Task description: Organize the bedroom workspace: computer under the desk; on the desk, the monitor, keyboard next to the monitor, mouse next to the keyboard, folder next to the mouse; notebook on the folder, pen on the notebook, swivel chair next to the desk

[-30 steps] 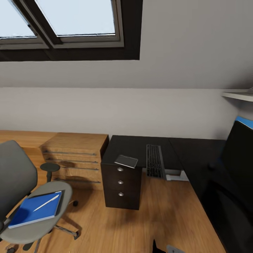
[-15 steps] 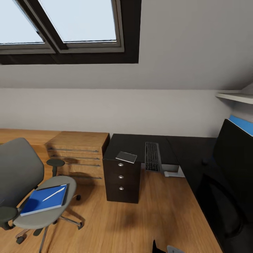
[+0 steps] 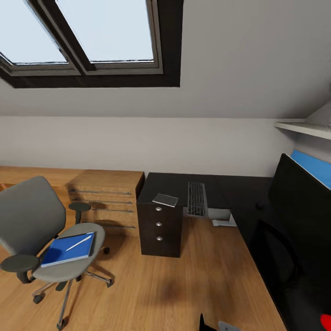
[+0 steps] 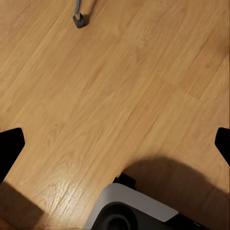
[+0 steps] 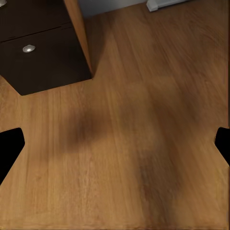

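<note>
The grey swivel chair (image 3: 32, 220) stands at the left on the wooden floor. A blue folder (image 3: 69, 249) lies on its seat with a thin white pen (image 3: 79, 242) across it. The black desk (image 3: 170, 186) runs along the wall and down the right side. On it lie the keyboard (image 3: 196, 198) and a small flat grey item (image 3: 165, 200) at the front corner. The dark monitor (image 3: 299, 197) stands on the right wing. My left gripper (image 4: 115, 146) and right gripper (image 5: 115, 143) hang open over bare floor, far from all of these.
A black drawer unit (image 3: 159, 230) sits under the desk corner, beside a wooden dresser (image 3: 108, 197). A pale box (image 3: 223, 217) lies under the desk. A chair caster (image 4: 80, 19) and my own base (image 4: 129, 211) show near the left gripper. A shelf (image 3: 303, 128) hangs upper right.
The whole picture has shifted: the camera has pulled back, so the chair and monitor show more fully. Nothing on the chair or desk has moved.
</note>
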Controlling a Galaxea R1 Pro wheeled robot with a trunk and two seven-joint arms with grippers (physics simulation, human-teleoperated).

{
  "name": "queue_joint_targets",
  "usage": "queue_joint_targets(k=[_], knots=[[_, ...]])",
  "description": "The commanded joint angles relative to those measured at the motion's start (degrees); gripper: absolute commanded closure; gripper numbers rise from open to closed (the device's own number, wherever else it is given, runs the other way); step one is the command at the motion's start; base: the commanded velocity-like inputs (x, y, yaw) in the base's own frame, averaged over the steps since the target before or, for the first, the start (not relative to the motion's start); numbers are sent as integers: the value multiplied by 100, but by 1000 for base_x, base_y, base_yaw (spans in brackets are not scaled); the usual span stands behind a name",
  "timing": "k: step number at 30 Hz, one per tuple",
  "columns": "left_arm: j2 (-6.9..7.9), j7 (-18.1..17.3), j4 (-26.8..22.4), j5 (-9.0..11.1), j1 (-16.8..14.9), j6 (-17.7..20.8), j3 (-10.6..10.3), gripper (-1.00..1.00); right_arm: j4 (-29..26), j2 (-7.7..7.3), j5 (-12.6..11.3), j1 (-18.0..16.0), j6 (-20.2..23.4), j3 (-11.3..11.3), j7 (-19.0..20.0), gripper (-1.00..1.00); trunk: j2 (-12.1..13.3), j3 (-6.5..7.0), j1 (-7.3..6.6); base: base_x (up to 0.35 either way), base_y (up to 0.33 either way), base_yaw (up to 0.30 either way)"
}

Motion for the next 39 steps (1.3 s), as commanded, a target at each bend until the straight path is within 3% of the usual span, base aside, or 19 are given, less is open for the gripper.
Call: queue_joint_targets(k=[1, 12, 39], knots=[[8, 46, -13, 45, 0, 3, -28, -100, -2, 2, 2, -3, -7, 50, -57, -100, 35, 11, -25, -338, 0, 0], [9, 47, -13, 53, 0, 3, -28, -100, 2, 1, 2, -3, -7, 51, -57, -100, 477, 209, -267, -264, 0, 0], [8, 40, -5, 45, 0, 4, -28, -100, -3, 3, 2, -3, -15, 57, -57, -100, 1559, 693, -860, -9, 0, 0]])
